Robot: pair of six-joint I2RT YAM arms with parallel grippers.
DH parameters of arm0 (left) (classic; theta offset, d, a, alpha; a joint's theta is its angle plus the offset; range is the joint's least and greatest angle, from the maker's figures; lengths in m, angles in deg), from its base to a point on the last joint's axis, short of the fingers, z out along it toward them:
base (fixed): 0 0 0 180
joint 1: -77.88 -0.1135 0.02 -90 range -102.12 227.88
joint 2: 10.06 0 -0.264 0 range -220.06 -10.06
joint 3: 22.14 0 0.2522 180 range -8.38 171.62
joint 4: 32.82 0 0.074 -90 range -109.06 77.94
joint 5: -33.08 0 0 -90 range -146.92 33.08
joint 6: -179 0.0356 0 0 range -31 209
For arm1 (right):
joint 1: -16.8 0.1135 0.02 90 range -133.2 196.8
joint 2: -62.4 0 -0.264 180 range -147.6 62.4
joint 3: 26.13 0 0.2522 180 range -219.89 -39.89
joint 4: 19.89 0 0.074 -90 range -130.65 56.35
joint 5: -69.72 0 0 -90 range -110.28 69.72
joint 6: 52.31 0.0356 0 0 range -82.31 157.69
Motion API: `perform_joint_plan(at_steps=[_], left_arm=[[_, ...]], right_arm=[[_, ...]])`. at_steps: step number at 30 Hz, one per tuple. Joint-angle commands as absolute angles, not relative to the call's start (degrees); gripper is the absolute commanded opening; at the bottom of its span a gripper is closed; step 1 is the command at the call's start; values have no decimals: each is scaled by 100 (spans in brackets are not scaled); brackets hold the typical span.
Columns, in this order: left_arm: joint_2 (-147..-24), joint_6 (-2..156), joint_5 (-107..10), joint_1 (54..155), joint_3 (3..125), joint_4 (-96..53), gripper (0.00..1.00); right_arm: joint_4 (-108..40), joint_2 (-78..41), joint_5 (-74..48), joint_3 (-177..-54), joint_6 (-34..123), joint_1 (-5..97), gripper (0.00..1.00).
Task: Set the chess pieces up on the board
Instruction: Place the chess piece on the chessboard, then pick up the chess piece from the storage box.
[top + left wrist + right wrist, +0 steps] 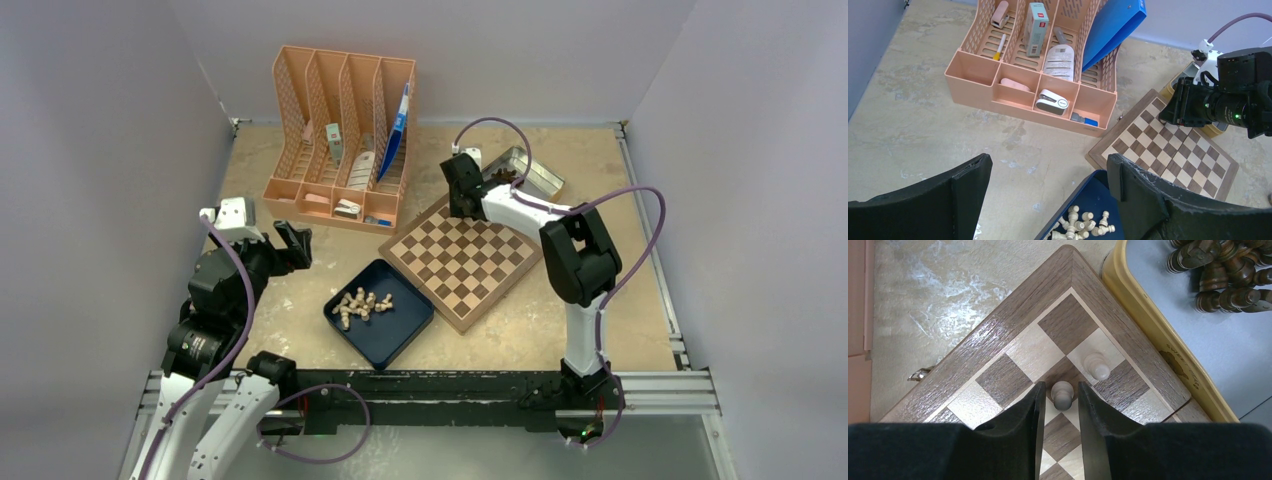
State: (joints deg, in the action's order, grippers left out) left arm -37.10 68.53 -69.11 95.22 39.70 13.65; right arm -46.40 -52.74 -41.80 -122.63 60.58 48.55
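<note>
The board (460, 262) lies tilted like a diamond at the table's middle. Several pale chess pieces (360, 303) lie heaped in a dark blue tray (385, 335). My right gripper (462, 205) hangs low over the board's far corner. In the right wrist view its jaws (1061, 386) stand narrowly open around an upright pale pawn (1062, 394), with a thin gap on each side. A second pale pawn (1097, 366) stands one square away on the board (998, 347). My left gripper (290, 245) is wide open and empty (1048, 170) above bare table left of the tray (1093, 195).
A peach desk organizer (340, 140) with office items stands at the back left. A metal tin (525, 172) with dark brown chess pieces (1223, 270) sits right behind the board's far corner, close to my right gripper.
</note>
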Motion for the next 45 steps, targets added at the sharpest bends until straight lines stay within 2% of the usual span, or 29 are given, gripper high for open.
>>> perform_joint_plan(at_steps=[1, 15, 22, 29, 36, 45], left_arm=[[-3722, 6852, -6888, 9537, 3981, 1194, 85], [-3734, 6854, -6865, 9537, 3983, 1196, 85], [-3735, 6852, -6879, 9537, 3975, 1197, 85], [-3761, 6844, -6888, 9535, 3979, 1206, 85], [-3801, 6861, -7013, 9537, 3985, 1210, 85], [-3697, 6844, -7229, 9537, 3997, 1240, 85]], right_arm=[[-4780, -5006, -4212, -12609, 6122, 4822, 33], [-5057, -3761, -3906, -12322, 6099, 4949, 34], [-4912, -3243, -3891, -11941, 6176, 5769, 33], [-4254, -2678, -3251, -11189, 6338, 6747, 32], [-3857, -2989, -3109, -10972, 6604, 7869, 33], [-3787, -3819, -3070, -11290, 6522, 8242, 36]])
